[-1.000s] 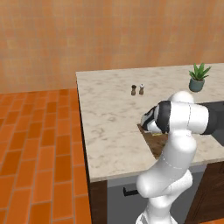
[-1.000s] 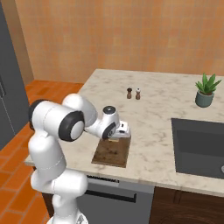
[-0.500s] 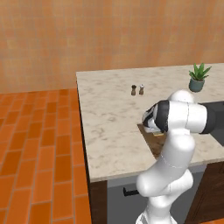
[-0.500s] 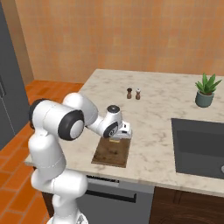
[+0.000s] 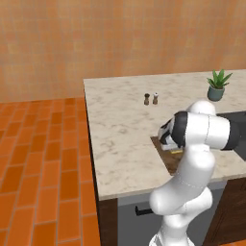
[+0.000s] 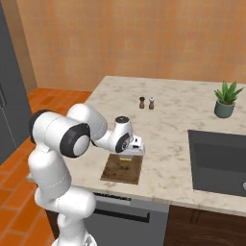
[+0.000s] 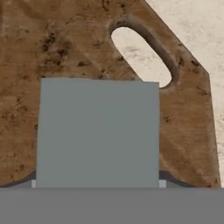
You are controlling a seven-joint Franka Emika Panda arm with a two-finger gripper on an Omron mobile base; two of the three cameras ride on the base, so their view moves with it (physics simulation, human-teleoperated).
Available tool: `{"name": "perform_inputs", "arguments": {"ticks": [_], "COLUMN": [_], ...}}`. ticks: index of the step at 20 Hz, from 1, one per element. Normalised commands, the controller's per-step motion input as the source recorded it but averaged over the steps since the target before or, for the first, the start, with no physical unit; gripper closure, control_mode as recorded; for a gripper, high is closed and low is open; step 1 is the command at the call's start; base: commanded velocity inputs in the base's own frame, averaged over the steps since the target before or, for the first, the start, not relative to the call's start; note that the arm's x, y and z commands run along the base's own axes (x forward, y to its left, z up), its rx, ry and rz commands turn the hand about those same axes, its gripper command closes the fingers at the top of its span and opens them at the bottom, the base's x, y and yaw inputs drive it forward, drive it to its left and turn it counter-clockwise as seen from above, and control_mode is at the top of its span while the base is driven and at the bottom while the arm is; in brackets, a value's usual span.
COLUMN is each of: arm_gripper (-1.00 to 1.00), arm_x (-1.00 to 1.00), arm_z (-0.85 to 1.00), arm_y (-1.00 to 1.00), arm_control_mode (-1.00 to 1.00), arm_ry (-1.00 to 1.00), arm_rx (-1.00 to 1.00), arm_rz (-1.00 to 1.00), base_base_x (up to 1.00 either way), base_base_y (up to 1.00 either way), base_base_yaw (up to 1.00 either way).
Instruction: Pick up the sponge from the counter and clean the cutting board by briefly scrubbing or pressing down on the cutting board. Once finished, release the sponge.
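The grey-blue sponge (image 7: pixel 97 131) sits square in the hand view, just over the dark brown cutting board (image 7: pixel 52 48) beside its handle slot. My gripper (image 7: pixel 97 185) is shut on the sponge, and the pad hides its fingertips. From the right base view, the gripper (image 6: pixel 129 153) points down at the far end of the cutting board (image 6: pixel 120 170), with the sponge's yellow layer (image 6: pixel 126 158) showing beneath the hand. In the left base view the gripper (image 5: pixel 168 142) is at the cutting board's (image 5: pixel 169 158) far left corner on the marbled counter (image 5: pixel 120 129), partly behind my arm.
Two small shakers (image 6: pixel 146 103) stand further back on the counter. A potted plant (image 6: pixel 226 100) is at the back right, and the dark sink (image 6: pixel 218 161) lies to the right of the board. The counter's front edge runs just below the board.
The hand has moved slightly toward the board's near end with the sponge still held. Nothing else has moved.
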Motion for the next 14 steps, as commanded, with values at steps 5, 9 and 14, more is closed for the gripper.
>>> {"name": "perform_inputs", "arguments": {"ticks": [5,9,14], "arm_gripper": [1.0,1.0,1.0], "arm_x": [-0.66,-0.61,-0.3], "arm_z": [0.18,0.46,0.54], "arm_y": [0.33,0.81,0.98], "arm_control_mode": [-1.0,-1.0,-1.0], "arm_ry": [-0.14,-0.06,0.02], "arm_rx": [0.0,0.0,0.0], "arm_rz": [0.18,0.25,0.28], "base_base_x": [0.0,0.0,0.0], "base_base_y": [0.0,0.0,0.0], "base_base_yaw": [0.0,0.0,0.0]}}
